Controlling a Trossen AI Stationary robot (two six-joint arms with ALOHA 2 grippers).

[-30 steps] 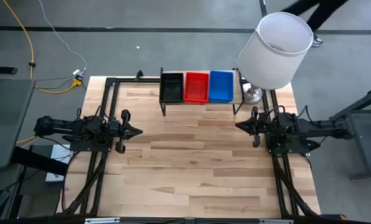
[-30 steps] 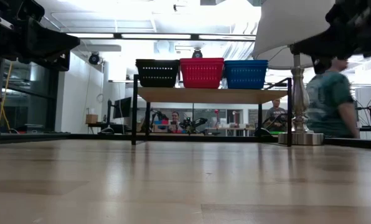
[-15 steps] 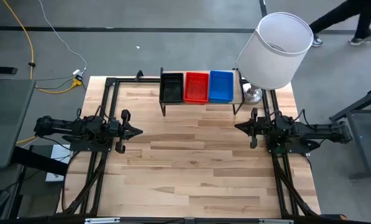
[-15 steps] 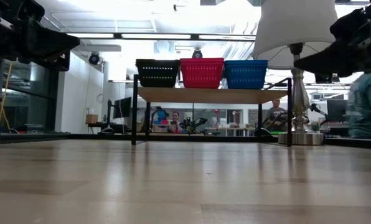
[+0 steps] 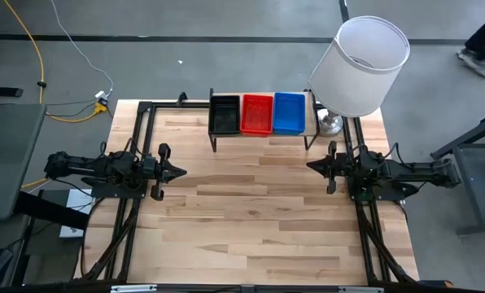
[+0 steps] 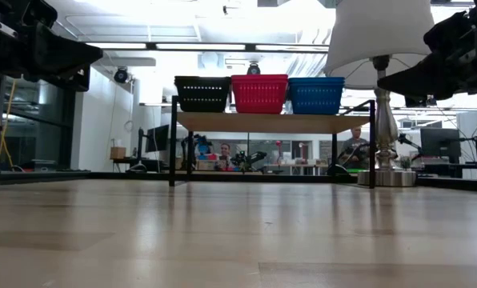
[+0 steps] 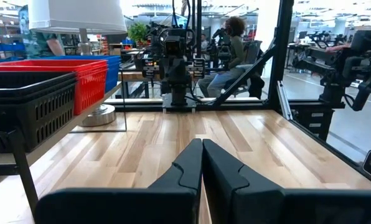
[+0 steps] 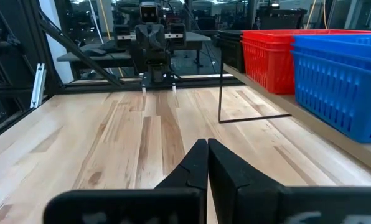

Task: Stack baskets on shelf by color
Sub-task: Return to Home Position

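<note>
Pincers closed, level, opposed: left pincer (image 5: 181, 171), right pincer (image 5: 311, 164).

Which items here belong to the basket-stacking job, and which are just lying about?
Job: black baskets, red baskets, blue baskets, side by side on the shelf; left claw and right claw, both shut, at opposite sides of the table.
Lying about: lamp beside the shelf; yellow cable beyond the table.

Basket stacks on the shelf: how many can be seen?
3: black stack at the shelf's left end, red in the middle, blue at the right. Nested baskets within each cannot be counted.
</note>
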